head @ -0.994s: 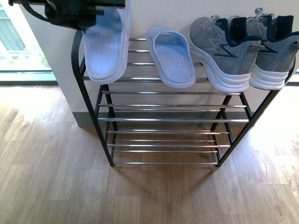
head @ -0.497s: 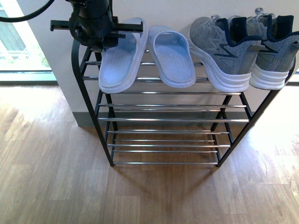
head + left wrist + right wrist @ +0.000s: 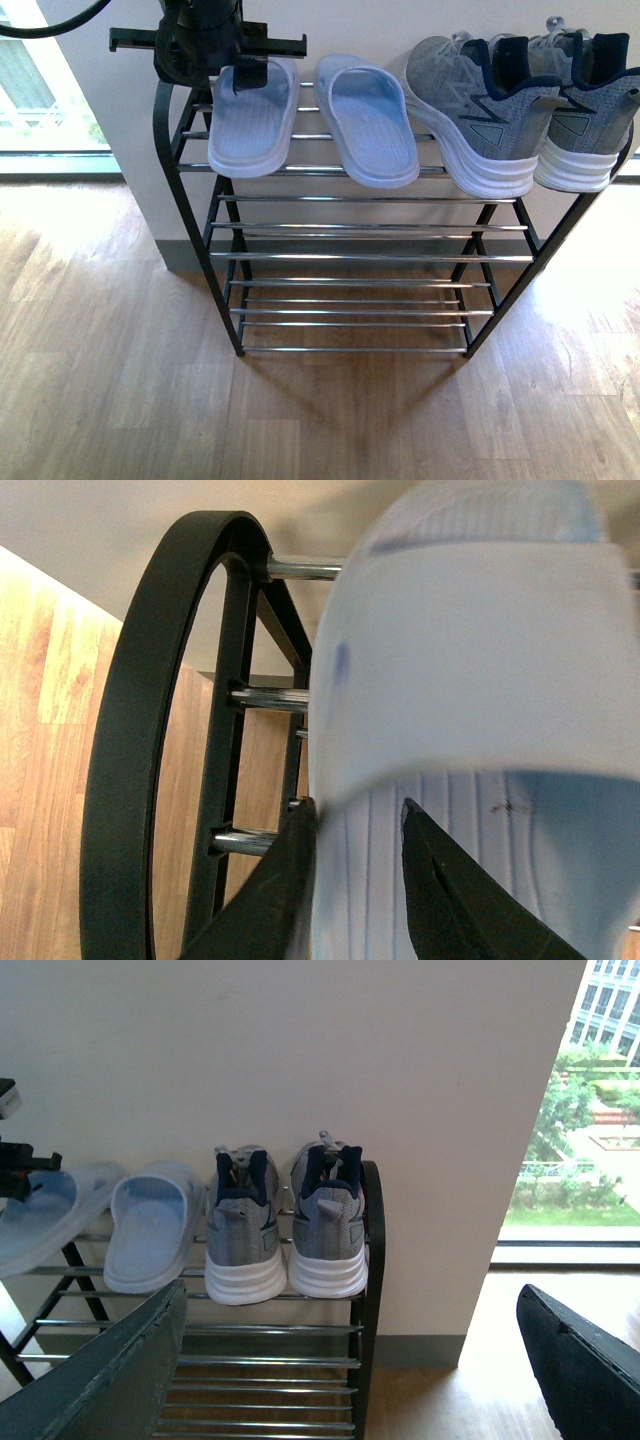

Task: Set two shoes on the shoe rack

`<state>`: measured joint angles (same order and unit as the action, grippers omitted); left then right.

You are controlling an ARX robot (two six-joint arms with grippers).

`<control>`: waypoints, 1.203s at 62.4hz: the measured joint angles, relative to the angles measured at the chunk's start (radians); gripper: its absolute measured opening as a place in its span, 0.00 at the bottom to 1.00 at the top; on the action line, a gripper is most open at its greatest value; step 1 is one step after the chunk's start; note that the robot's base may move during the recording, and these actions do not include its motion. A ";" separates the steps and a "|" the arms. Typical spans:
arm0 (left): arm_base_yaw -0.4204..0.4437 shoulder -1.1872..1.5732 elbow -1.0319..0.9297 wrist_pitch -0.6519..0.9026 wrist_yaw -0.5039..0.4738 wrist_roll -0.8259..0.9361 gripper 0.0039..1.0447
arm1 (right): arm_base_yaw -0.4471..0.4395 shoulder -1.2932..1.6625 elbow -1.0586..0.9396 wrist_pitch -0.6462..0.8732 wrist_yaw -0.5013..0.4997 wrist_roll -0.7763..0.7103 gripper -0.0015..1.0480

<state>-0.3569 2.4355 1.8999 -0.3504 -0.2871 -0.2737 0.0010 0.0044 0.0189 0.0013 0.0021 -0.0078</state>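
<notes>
My left gripper (image 3: 228,62) is letting go of a pale blue slide (image 3: 252,118) at the left end of the shoe rack's (image 3: 360,256) top tier; the slide lies on the chrome rods. In the left wrist view the fingers (image 3: 290,880) stand apart at the slide's side edge (image 3: 470,680) by the rack's black end hoop (image 3: 130,750). The second slide (image 3: 366,118) lies beside it, then the two grey sneakers (image 3: 480,110) at the right end. My right gripper (image 3: 350,1360) is open and empty, away from the rack; its view shows the slides (image 3: 150,1220) and sneakers (image 3: 285,1225).
The rack stands against a white wall (image 3: 380,30) on a wooden floor (image 3: 120,380). Its lower tiers (image 3: 350,310) hold nothing. Bright windows are at the far left (image 3: 30,90) and, in the right wrist view, at the right (image 3: 580,1110).
My left gripper has brought the slide from above the rack's left end down and right. The slide now lies flat on the top rods beside the other slide.
</notes>
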 joint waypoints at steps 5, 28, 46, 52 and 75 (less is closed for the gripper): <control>-0.002 -0.003 -0.002 -0.002 0.004 -0.002 0.45 | 0.000 0.000 0.000 0.000 0.000 0.000 0.91; -0.007 -0.470 -0.317 0.143 0.033 -0.029 0.91 | 0.000 0.000 0.000 0.000 0.000 0.000 0.91; 0.117 -0.826 -1.017 1.072 0.049 0.231 0.52 | 0.000 0.000 0.000 0.000 0.000 0.000 0.91; 0.139 -0.895 -1.165 1.158 0.081 0.249 0.37 | 0.000 0.000 0.000 0.000 0.000 0.000 0.91; 0.238 -1.186 -1.568 1.258 0.176 0.263 0.01 | 0.000 0.000 0.000 0.000 0.000 0.000 0.91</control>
<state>-0.1184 1.2499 0.3317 0.9077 -0.1112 -0.0105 0.0010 0.0044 0.0189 0.0013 0.0025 -0.0078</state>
